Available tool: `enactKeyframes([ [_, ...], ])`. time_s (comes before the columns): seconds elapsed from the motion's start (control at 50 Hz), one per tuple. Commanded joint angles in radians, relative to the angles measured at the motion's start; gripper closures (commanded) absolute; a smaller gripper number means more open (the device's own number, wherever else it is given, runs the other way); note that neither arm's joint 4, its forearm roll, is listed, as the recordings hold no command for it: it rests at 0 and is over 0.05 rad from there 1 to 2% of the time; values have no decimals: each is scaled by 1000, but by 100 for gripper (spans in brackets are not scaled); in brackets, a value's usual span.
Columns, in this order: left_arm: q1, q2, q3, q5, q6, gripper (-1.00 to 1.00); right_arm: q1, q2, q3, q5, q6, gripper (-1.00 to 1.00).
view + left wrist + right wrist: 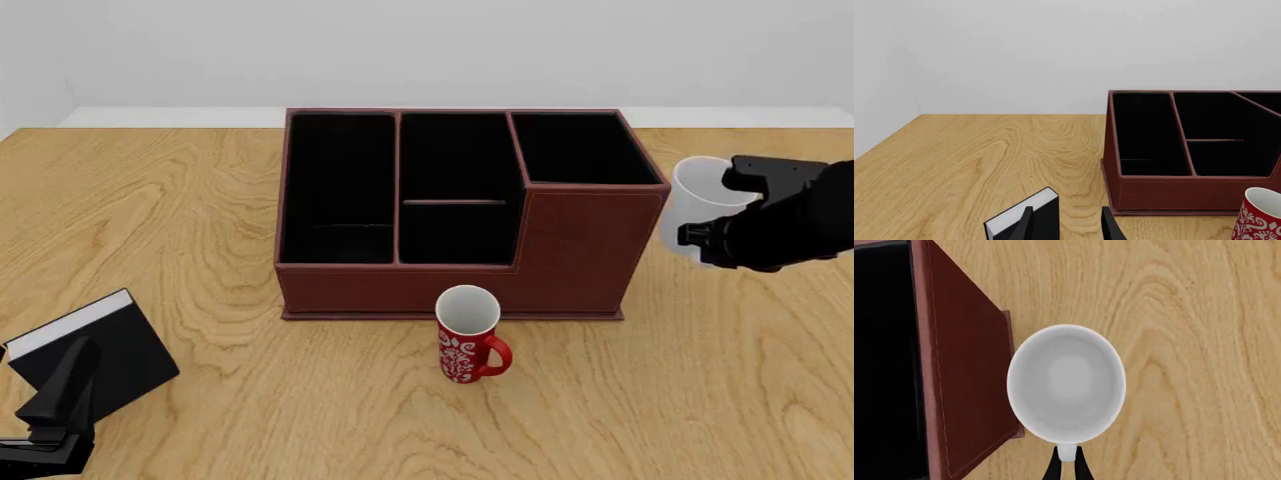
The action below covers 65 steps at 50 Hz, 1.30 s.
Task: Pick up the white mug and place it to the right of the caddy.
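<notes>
The white mug point(691, 205) is upright just right of the caddy point(574, 250), close to its taller end. My right gripper point(721, 215) is shut on the mug's handle. The right wrist view looks straight down into the mug point(1066, 385), with the fingers point(1067, 467) pinched on the handle point(1066, 452) and the caddy's right wall point(964, 380) beside it. I cannot tell whether the mug rests on the table. My left gripper point(54, 400) is open and empty at the near left; its fingers also show in the left wrist view point(1069, 227).
A red patterned mug point(467, 340) stands in front of the caddy's middle, also seen in the left wrist view point(1257, 215). A black book-like box with a white edge point(94, 345) lies under my left gripper. The caddy point(1187, 150) fills the table's centre.
</notes>
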Motion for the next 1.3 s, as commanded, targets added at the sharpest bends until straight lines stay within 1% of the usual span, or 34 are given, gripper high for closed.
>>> enactKeyframes([
  [0.02, 0, 0, 0, 0, 0, -100, 10, 9, 16, -23, 15, 100],
  [0.42, 0, 0, 0, 0, 0, -100, 17, 27, 64, -69, 24, 100],
  [0.6, 0, 0, 0, 0, 0, -100, 19, 54, 88, -104, 30, 100],
  [0.94, 0, 0, 0, 0, 0, -100, 35, 69, 128, -144, 55, 100],
  [1.02, 0, 0, 0, 0, 0, -100, 36, 83, 140, -167, 63, 100],
  [1.3, 0, 0, 0, 0, 0, -100, 39, 105, 158, -194, 74, 100],
])
